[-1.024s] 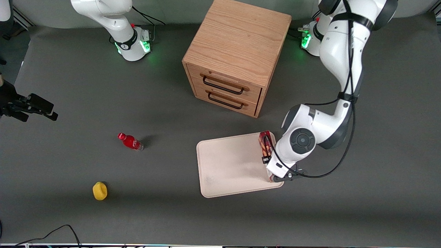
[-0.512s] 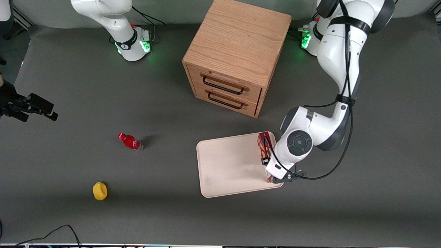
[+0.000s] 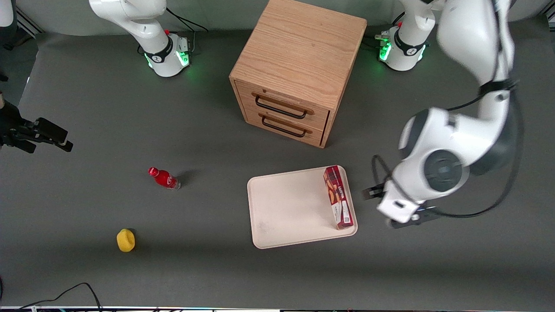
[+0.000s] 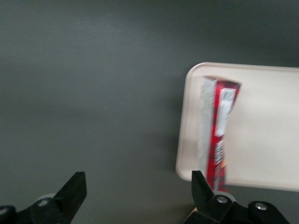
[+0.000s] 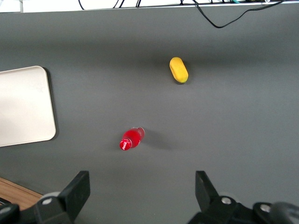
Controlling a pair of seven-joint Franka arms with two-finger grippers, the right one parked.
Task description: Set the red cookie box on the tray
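Front view: on the grey bench (image 3: 86,108) a wooden cabinet (image 3: 299,69) with two drawers stands farther from the camera than the pincer (image 3: 392,208), toward the parked arm's end. A small red bottle (image 3: 164,178) and a yellow thing (image 3: 125,240) lie well apart from the pincer, toward that same end. Nothing stands between the pincer and the tray (image 3: 290,208). The box (image 3: 339,197) lies flat on the tray, along the edge nearest the pincer, which hangs just beside the tray over bare bench, apart from the box. Half a second ago the arm covered the box's near end; now it has drawn off sideways and the whole box shows.

Left wrist view: the pincer (image 4: 135,196) gapes wide and empty, its fingers (image 4: 72,189) over bare bench. The box (image 4: 216,133) lies along the tray (image 4: 261,116) edge, close beside one finger.

Right wrist view: the bottle (image 5: 131,139), the yellow thing (image 5: 178,69) and a corner of the tray (image 5: 25,107) show on the bench.
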